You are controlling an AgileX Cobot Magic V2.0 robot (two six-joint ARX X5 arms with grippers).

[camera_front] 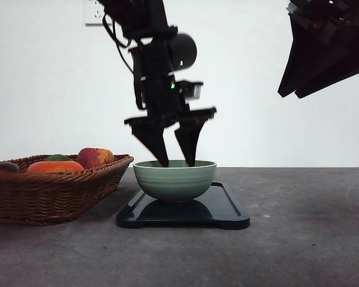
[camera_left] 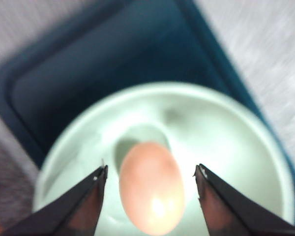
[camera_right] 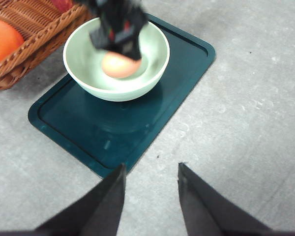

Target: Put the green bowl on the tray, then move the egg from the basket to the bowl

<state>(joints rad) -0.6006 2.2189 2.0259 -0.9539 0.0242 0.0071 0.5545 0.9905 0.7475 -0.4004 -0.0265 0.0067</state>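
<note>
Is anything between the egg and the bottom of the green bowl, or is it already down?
Nothing visible is in the way. The egg lies inside the green bowl, between the open fingers of the left claw, untouched by either finger.

A bare test bench: grey tabletop (camera_front: 299, 239), blank white wall (camera_front: 48, 89) (one socket (camera_front: 94, 12))

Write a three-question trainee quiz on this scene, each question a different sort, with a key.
1. True or false: the green bowl sits on the tray.
2. Multiple choice: the egg lies A) in the basket, B) in the green bowl, C) on the table.
3. Fill in: the left hand has its fingers ____ on either side of the egg.

Key: 1 true; 2 B; 3 open, apart from the egg.
</note>
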